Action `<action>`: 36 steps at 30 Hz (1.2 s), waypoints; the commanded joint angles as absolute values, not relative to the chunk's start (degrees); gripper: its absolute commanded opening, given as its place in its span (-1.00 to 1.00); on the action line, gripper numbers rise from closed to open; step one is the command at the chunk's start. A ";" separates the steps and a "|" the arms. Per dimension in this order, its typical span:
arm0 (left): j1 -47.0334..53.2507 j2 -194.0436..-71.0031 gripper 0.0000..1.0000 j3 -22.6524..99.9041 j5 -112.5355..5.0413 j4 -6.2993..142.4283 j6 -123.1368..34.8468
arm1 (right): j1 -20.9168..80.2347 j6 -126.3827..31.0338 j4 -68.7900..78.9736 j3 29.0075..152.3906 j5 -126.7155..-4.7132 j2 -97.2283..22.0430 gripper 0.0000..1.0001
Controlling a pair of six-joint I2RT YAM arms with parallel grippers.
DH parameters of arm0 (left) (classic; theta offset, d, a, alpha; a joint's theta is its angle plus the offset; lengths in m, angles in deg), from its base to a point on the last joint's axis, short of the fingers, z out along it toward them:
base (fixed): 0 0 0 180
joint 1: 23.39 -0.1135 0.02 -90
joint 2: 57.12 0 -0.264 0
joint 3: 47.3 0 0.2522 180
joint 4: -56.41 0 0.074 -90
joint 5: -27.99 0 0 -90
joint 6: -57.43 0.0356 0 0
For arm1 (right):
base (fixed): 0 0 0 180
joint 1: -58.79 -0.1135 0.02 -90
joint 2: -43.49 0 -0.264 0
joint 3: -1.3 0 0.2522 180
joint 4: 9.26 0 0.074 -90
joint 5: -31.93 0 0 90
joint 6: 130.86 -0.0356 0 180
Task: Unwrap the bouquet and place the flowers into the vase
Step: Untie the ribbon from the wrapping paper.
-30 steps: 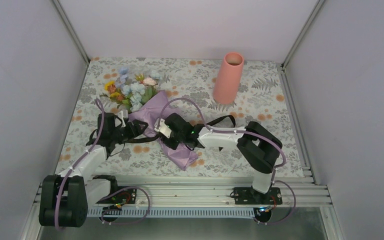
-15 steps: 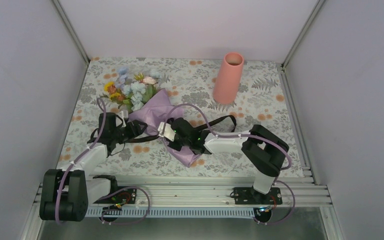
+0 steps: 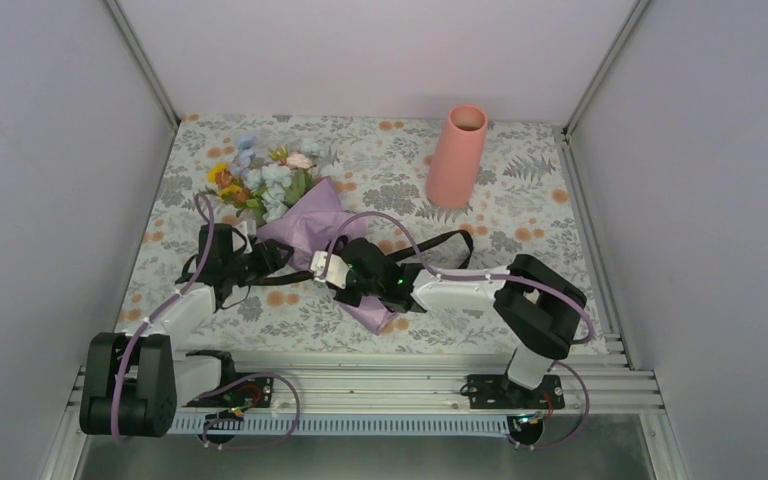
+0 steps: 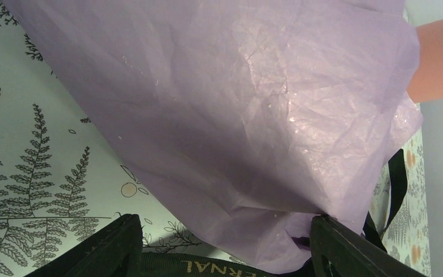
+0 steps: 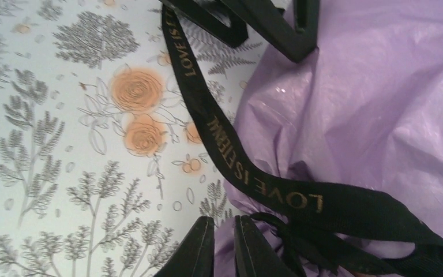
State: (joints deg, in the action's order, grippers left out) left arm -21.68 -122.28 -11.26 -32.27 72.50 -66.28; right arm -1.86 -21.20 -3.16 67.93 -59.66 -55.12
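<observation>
Your vase stands upright at the far right of the floral tablecloth, well apart from the bouquet. The bouquet lies at centre-left, its flowers wrapped in lilac paper and tied with a black ribbon. Your left gripper gapes wide at the wrap's edge. Your right gripper, fingers nearly together, sits beside the knot. White walls enclose the table.

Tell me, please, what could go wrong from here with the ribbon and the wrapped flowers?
The right gripper is shut beside the knotted ribbon; it may pinch purple paper instead, and a pull could tear it. The left gripper stands open around the paper, holding nothing, so the bouquet might slide along.
</observation>
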 commanded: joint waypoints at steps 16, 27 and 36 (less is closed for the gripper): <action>-21.55 -124.04 0.45 -6.85 -34.22 73.60 -63.68 | -3.55 -13.33 2.35 69.71 -63.32 -49.65 -0.70; -21.46 -124.78 0.45 -7.11 -32.59 73.06 -63.70 | -3.53 -7.12 3.63 69.08 -50.90 -51.20 -0.55; -21.46 -122.78 0.45 -7.87 -31.24 72.89 -65.17 | -3.18 -1.25 1.78 71.13 -45.73 -58.04 -0.31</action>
